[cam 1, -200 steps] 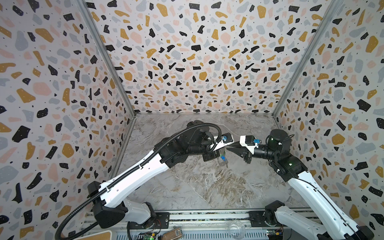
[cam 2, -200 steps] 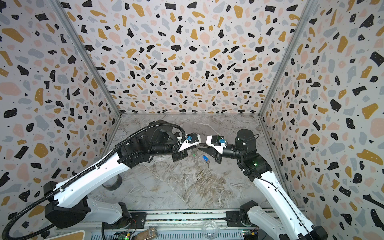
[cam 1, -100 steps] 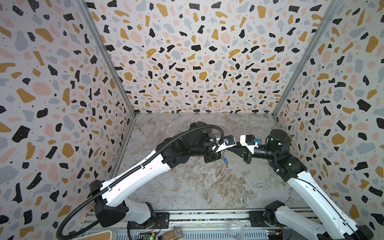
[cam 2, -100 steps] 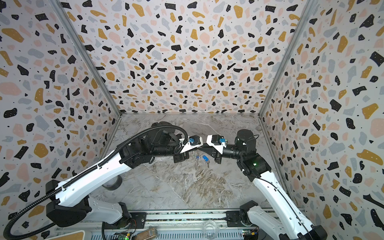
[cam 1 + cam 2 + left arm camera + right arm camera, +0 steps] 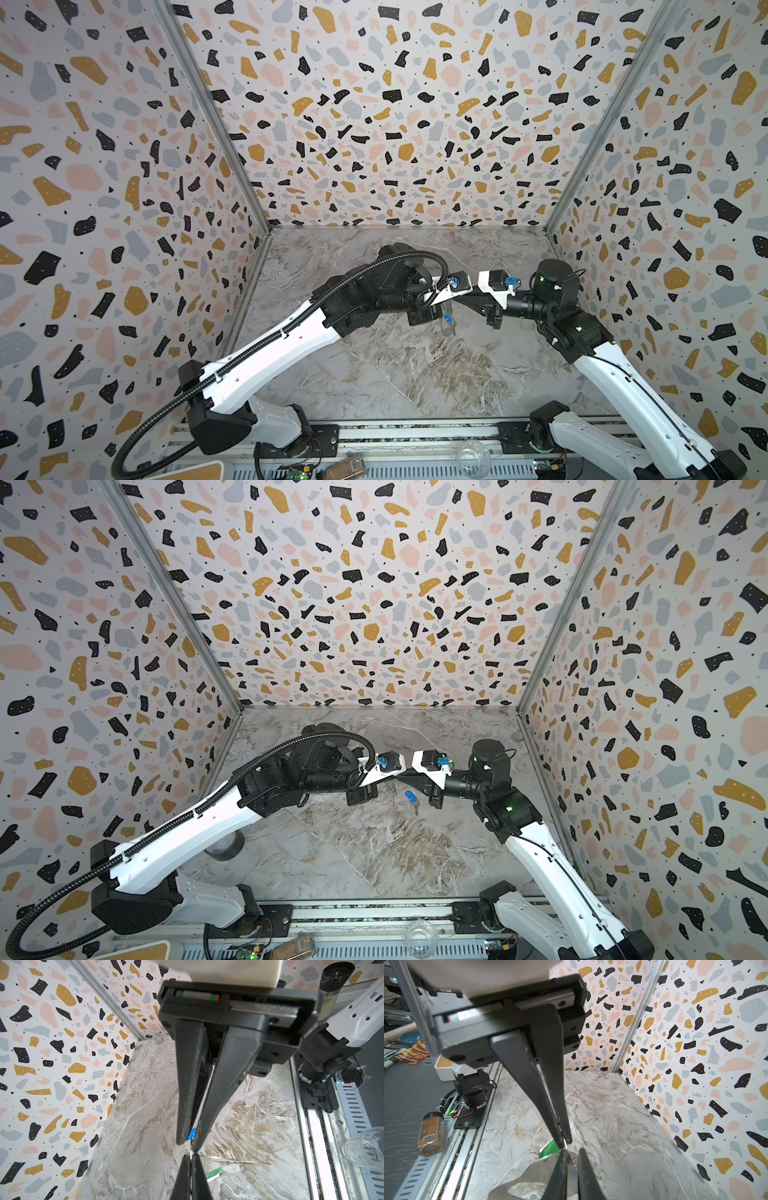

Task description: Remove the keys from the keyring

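Finding: you are operating in a robotics lab test cell, not a home or shop. Your left arm and right arm are mounted on an aluminium rail along the near edge, with exposed wiring at one base. Terrazzo-patterned panels, joined by metal corner posts, enclose the left, far and right sides of a marble-patterned tabletop. Past the rail on the near side, a grey bench carries a spice jar, a blue bowl and printed packets.
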`<state>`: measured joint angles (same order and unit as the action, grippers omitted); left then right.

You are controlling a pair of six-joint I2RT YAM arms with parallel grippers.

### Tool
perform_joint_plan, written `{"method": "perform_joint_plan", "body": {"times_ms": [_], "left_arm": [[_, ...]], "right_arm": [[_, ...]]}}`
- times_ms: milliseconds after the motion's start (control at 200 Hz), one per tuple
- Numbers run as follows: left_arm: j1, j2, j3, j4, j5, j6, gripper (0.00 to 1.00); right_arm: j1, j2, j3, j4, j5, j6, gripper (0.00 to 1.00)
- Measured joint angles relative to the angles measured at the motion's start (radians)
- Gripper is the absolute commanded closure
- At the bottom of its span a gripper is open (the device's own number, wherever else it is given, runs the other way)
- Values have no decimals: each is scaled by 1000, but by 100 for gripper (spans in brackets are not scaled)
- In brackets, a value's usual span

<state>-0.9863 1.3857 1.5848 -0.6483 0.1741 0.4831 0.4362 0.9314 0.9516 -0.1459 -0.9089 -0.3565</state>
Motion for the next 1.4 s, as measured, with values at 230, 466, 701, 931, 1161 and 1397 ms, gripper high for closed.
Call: {"method": "perform_joint_plan", "body": {"times_ms": [230, 466, 701, 931, 1161, 1397], "left_arm": [[-2, 0, -1, 3, 1, 0, 100], [-3, -22, -32, 45, -33, 0, 61], [53, -233, -238, 257, -47, -57, 59], [75, -332, -381, 479, 8, -157, 60], [75, -322, -486, 597, 84, -238, 64], [75, -319, -501, 671, 154, -277, 66]], "right_arm": [[0, 6, -2, -2, -18, -2, 95], [0, -4, -37, 30, -35, 17, 100], [-2, -30, -161, 232, -68, 158, 100], [-2, -43, -261, 537, -96, 338, 100], [-2, -38, -311, 797, -114, 482, 100], [10, -19, -313, 909, -120, 546, 100]]}}
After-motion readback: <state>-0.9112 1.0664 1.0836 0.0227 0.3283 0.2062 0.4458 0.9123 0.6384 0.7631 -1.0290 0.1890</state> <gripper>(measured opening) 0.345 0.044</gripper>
